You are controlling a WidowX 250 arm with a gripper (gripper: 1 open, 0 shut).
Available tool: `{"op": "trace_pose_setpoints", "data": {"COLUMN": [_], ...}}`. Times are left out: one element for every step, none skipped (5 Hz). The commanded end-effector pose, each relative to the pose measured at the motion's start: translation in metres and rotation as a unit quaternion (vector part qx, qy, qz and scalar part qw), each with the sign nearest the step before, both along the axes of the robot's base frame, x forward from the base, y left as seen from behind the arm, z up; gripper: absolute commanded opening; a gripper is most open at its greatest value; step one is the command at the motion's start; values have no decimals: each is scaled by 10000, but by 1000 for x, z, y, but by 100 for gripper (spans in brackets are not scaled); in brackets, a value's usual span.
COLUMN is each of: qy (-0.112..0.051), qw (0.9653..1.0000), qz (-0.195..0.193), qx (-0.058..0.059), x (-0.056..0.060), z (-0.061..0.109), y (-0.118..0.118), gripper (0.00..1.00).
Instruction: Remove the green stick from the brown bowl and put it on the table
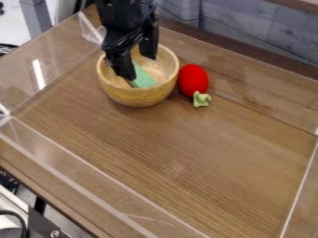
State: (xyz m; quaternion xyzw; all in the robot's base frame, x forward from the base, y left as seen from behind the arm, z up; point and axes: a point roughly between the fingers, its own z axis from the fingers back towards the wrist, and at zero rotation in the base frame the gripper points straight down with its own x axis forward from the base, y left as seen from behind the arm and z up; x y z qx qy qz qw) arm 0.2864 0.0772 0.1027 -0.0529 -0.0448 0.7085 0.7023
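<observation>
- The green stick (151, 79) is a small, flat, pale-green block lying inside the brown bowl (137, 95); only its right part shows, the rest is hidden behind the black fingers.
- The brown bowl is round, light wood, with a thick rim, and sits toward the far left part of the table (187, 158).
- The gripper (134, 61) hangs over the bowl pointing down, its two dark fingers spread wide, one on the left over the bowl's inside and one nearer the far rim.
- The jaws stand wide apart and hold nothing; the stick lies below and between them, and whether a fingertip touches it cannot be told.
- A red strawberry toy (192, 80) with a green leaf tip lies just right of the bowl, close to the rim but apart from it.
- Clear acrylic walls (50, 153) edge the tabletop on all sides; the left wall runs near the bowl, and the far wall stands close behind it.
- A folded piece of clear plastic (95, 33) stands behind the bowl by the far edge.
- The wood-grain surface in front of the bowl and to the right of the strawberry is open, stretching to the near and right walls.
</observation>
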Motion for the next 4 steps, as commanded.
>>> {"op": "trace_pose_setpoints", "data": {"qy": [-435, -551, -666, -719], "qw": [9987, 9975, 9966, 9956], "qz": [60, 254, 75, -11], "qx": [245, 371, 488, 609], "x": [14, 26, 40, 50], "z": [12, 4, 4, 3], "y": [15, 26, 32, 35], "gripper": [100, 100, 100, 100]}}
